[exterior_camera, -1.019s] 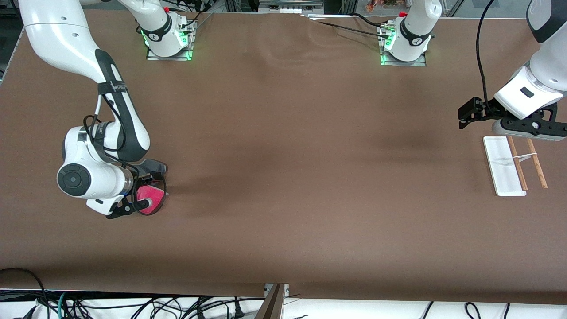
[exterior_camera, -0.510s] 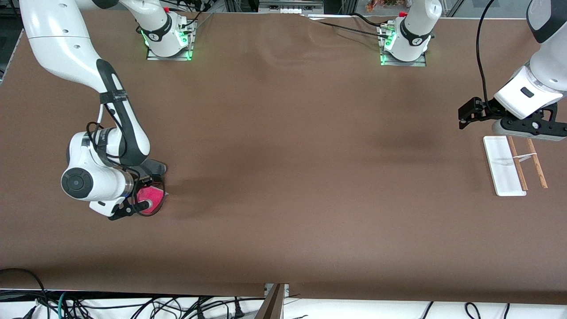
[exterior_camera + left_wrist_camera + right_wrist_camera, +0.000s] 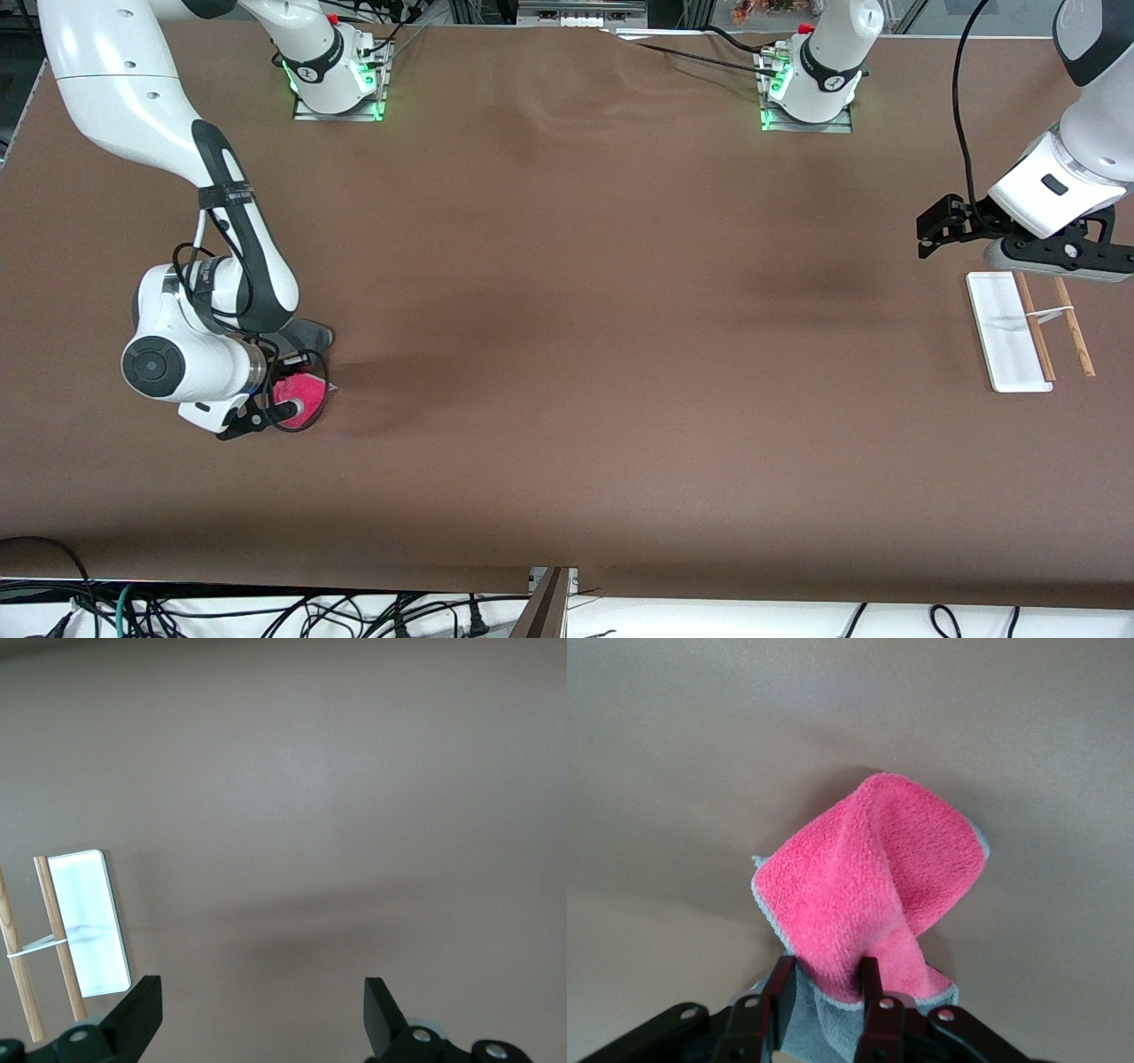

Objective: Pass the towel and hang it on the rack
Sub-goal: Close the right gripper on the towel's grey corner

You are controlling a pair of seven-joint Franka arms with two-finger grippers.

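- Front view: right gripper (image 3: pixel 288 399) at lower left of frame, low over the table (image 3: pixel 567 354), wrist body covering much of the towel (image 3: pixel 297 390); only a pink patch and a grey part show. Rack (image 3: pixel 1019 330) at right edge of frame, toward the left arm's end, well apart from towel, so prob. a handover is needed. Left gripper (image 3: pixel 941 232) hangs just above the rack's upper end, waiting; looks parked there to receive.
- Left wrist view: fingers (image 3: pixel 137 1019) spread wide, nothing betw. them. Rack (image 3: pixel 84 921) at lower left of frame: white flat base, two thin wooden rods (image 3: pixel 58 939), white clip.
- Right wrist view: fingers (image 3: pixel 868 979) closing around a raised fold of towel (image 3: pixel 877 877) at frame bottom-center. Cloth bunches into a peak: pink fluffy side up, grey underside and pale edge showing near grip. Likely mid-grasp, lift not yet done.
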